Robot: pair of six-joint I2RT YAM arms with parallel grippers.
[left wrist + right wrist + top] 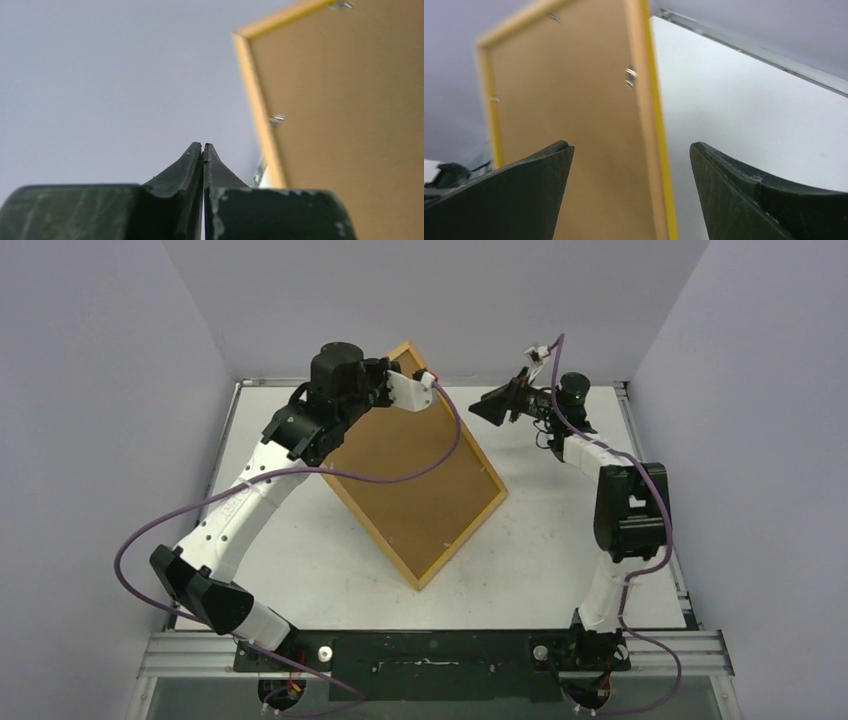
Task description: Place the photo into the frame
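Observation:
The frame (462,540) shows its pale back, with a brown backing panel (420,480) in it. It stands tilted, its far corner raised near my left wrist. My left gripper (202,145) is shut with nothing between its fingers; the frame's rim (255,100) is just to its right, not in the jaws. My right gripper (478,407) hangs open to the right of the raised corner, facing the frame's yellow edge (651,125) without touching it. The photo is out of view.
Small metal tabs (630,75) hold the backing panel along the rim. White table (560,540) lies to the right of the frame; a metal rail (650,500) runs along its right side. Grey walls close in on three sides.

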